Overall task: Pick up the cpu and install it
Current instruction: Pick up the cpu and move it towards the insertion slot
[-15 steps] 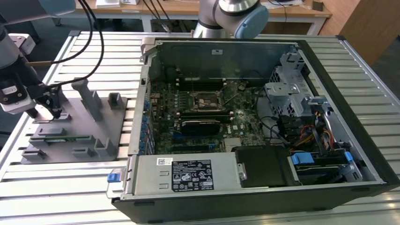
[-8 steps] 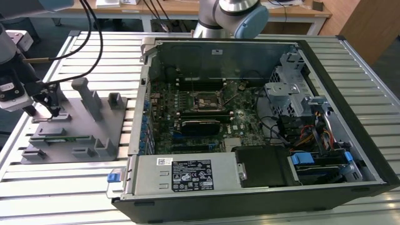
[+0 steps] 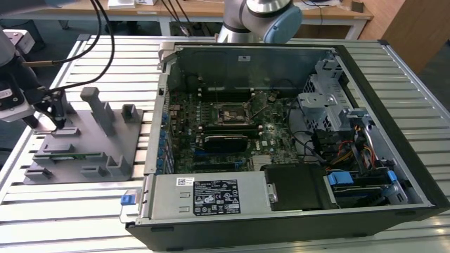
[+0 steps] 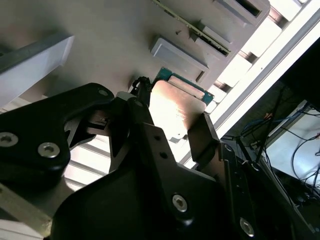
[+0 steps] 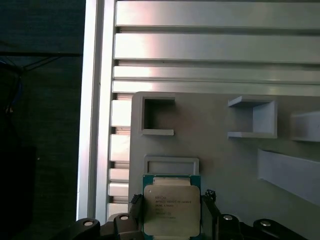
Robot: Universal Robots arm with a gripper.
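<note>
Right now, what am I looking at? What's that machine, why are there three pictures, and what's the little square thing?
It's a robot arm with a gripper, a claw for picking things up. The exterior view comes from a camera off the arm that sees the whole metal table. Both wrist views come from cameras riding on the arm, close to the claw. On the table lie an open computer case, its insides showing, and a grey tray holding a thin green memory stick. The square thing is the cpu, a computer's thinking chip. The gripper's fingers sit tight against two sides of it above the tray, so it seems gripped; it is already lifted.
</note>
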